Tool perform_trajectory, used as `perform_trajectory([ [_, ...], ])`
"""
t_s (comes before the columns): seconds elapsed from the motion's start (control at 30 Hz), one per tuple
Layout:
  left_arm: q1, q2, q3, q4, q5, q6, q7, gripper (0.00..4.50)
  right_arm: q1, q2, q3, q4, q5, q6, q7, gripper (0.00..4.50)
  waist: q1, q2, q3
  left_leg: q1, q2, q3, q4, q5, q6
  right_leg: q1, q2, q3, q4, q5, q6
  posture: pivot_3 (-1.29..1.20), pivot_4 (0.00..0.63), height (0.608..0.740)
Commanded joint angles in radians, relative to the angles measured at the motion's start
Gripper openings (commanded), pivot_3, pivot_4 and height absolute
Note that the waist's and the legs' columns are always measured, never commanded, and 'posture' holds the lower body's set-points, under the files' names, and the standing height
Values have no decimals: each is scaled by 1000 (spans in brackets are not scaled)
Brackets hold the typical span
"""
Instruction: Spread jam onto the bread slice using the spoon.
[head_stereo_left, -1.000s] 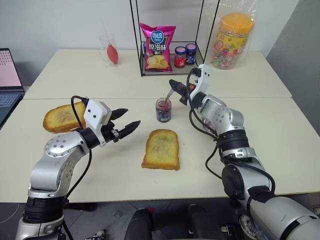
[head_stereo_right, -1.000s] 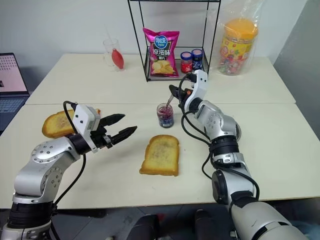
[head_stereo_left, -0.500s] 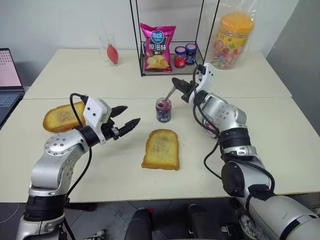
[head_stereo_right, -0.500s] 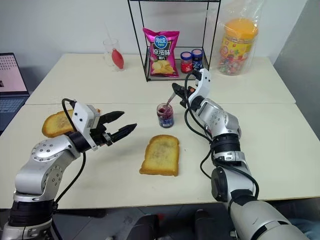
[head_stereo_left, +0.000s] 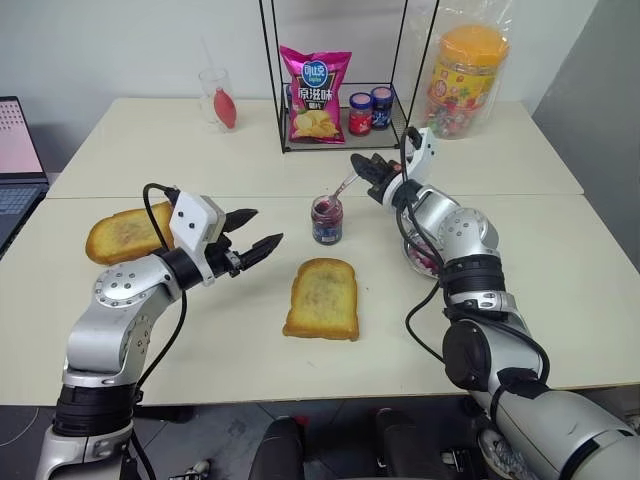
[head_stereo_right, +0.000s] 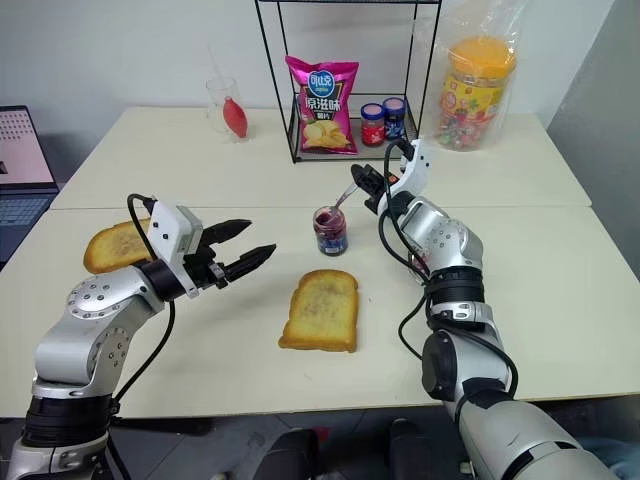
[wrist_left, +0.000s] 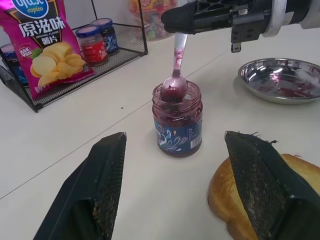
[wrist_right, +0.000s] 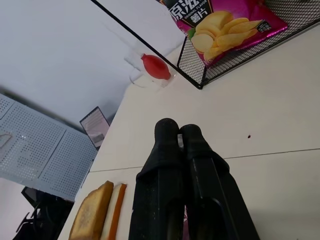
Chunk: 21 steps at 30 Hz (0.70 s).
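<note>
Left wrist view: right end effector (wrist_left: 172, 20) grips the spoon (wrist_left: 175, 75), bowl dipped in jam (wrist_left: 177, 120) just below; bread slice (head_stereo_left: 321, 298) nearer, unspread; left end effector (head_stereo_left: 262, 232) gapes empty

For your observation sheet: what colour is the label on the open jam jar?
Dark blue label with a pale swirl; clearest in the left wrist view.

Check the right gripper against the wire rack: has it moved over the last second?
Yes, slightly. The right gripper, shut on the spoon, has drifted toward the robot's right, its tip now nearer the wire rack's right front leg. The spoon bowl stays at the jam jar's mouth.
</note>
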<state>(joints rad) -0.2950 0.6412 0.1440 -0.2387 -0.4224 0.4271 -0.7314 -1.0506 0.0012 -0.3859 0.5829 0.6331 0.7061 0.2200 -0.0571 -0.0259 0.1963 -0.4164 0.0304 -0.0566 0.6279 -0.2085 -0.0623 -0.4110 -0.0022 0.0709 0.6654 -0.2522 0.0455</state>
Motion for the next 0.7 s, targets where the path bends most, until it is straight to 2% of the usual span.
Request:
perform_trajectory([
  [0.03, -27, -3, 6, -8, 3, -27, -1, 3281, -41, -4, -23, -25, 39, 0, -11, 8, 0, 0, 0, 0, 0, 0, 0, 0, 0, 0, 0, 0, 0, 0, 0, 0, 150, 740],
  [0.7, -50, -3, 1, 10, 5, -39, -14, 3281, -36, -14, -88, -31, 125, 31, -85, 8, 0, 0, 0, 0, 0, 0, 0, 0, 0, 0, 0, 0, 0, 0, 0, 0, 150, 740],
])
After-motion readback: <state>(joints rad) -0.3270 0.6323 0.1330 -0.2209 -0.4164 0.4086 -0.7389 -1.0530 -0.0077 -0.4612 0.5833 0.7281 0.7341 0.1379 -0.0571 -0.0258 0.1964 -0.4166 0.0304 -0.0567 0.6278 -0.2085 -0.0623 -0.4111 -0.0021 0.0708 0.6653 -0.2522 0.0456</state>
